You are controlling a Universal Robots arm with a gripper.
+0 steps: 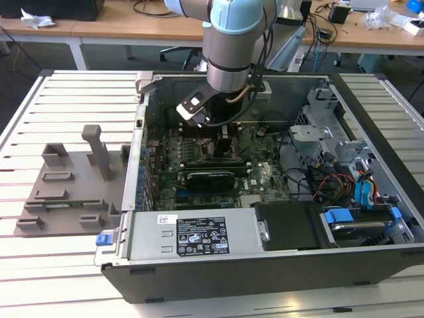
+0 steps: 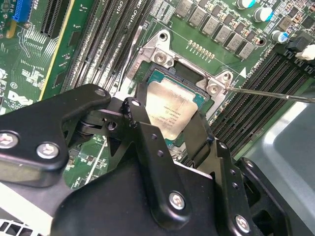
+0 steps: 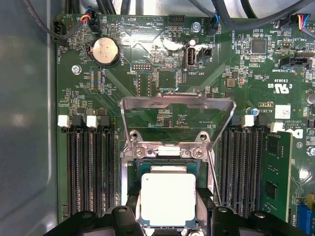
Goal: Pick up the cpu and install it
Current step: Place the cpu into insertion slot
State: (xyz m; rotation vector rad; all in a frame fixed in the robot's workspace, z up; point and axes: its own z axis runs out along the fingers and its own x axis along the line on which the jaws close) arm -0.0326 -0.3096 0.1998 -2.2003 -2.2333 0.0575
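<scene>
The cpu [image 3: 168, 196], a small square chip with a silvery top plate, sits level in or just above the dark socket [image 3: 167, 158] on the green motherboard; I cannot tell which. My gripper [image 3: 168, 212] straddles it, one black finger [image 3: 132, 209] against each of two opposite edges. In the second wrist view the cpu [image 2: 170, 112] lies between the same fingers [image 2: 139, 120] of the gripper [image 2: 168, 125]. The socket's metal load plate [image 3: 177, 104] stands swung open. In the exterior view the gripper [image 1: 223, 142] reaches down into the open computer case [image 1: 371, 126].
Rows of black memory slots [image 3: 91, 172] flank the socket on both sides. A thin metal lever [image 2: 275, 94] juts out beside it. A long black card [image 1: 211, 177] lies nearby. The case's drive cage and cables [image 1: 344, 179] and a grey fixture plate [image 1: 66, 189] on the slatted table border the work area.
</scene>
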